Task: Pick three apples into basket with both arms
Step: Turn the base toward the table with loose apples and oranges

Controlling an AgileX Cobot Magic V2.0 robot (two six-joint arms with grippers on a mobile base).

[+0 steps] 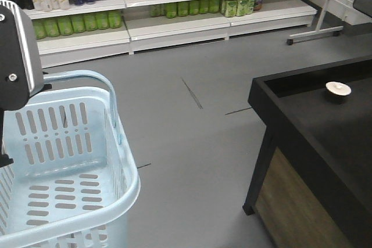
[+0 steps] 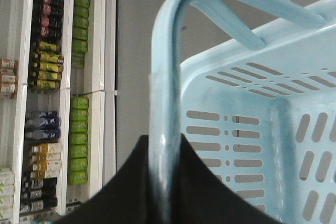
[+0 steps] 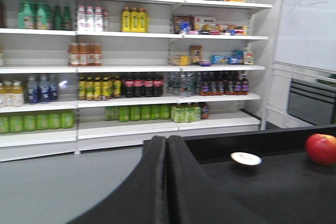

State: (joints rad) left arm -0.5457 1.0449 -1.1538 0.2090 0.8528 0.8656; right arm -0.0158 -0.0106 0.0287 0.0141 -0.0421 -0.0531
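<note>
The pale blue basket [image 1: 58,135] hangs at the lower left of the front view, above the grey floor. Nothing lies inside the part I can see. My left gripper [image 2: 164,148] is shut on the basket's hoop handle [image 2: 167,77], and the black fingers [image 2: 131,182] press it from both sides. The left arm's grey body [image 1: 17,56] shows at the left edge above the basket. My right gripper [image 3: 167,145] is shut, with nothing between its fingers. One red apple [image 3: 321,148] sits on the black table [image 3: 273,192], far to the gripper's right. The other apples are out of view.
A small white round dish [image 1: 338,89] sits on the black table [image 1: 325,137], which has a raised rim. Shelves of drink bottles [image 1: 174,4] line the far wall. Grey floor [image 1: 192,143] lies between basket and table. A white stand [image 1: 317,30] is at back right.
</note>
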